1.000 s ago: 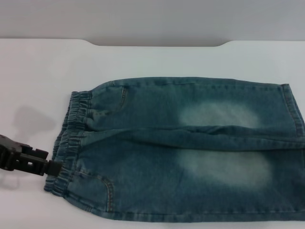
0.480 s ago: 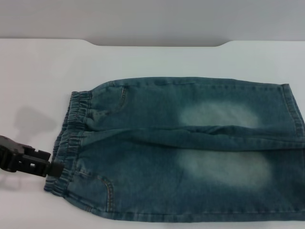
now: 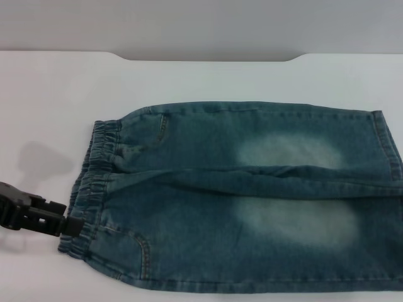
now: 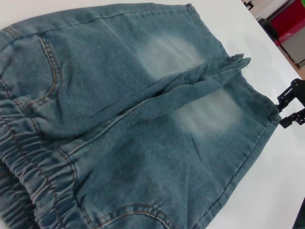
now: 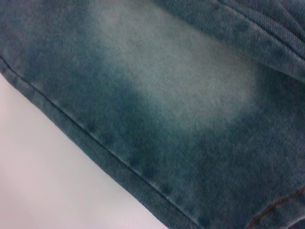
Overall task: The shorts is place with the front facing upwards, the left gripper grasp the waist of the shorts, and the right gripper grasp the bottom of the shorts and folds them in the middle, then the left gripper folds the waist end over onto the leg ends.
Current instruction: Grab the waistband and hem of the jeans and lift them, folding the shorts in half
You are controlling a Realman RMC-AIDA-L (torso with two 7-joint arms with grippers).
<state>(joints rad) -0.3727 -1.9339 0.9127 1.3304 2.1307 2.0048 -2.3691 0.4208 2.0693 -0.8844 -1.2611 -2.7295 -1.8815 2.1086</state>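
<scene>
The shorts point(image 3: 245, 195) lie flat on the white table, gathered waist point(image 3: 94, 182) to the left and leg ends point(image 3: 390, 163) to the right. Pale faded patches mark both legs, and a fold ridge runs between them. My left gripper point(image 3: 70, 226) reaches in from the left edge, its black tip above the near end of the waist. The right gripper point(image 4: 286, 110) shows only in the left wrist view, where its two black fingers stand apart at the hem corner of the near leg. The right wrist view holds a faded denim leg point(image 5: 181, 95) and its stitched edge, close up.
The white table point(image 3: 50, 100) has bare surface left of the shorts and behind them. A grey recess point(image 3: 208, 58) notches its far edge. Red and dark objects point(image 4: 286, 19) stand beyond the table in the left wrist view.
My left gripper has stayed almost still, above the waistband's edge. The shorts have not shifted.
</scene>
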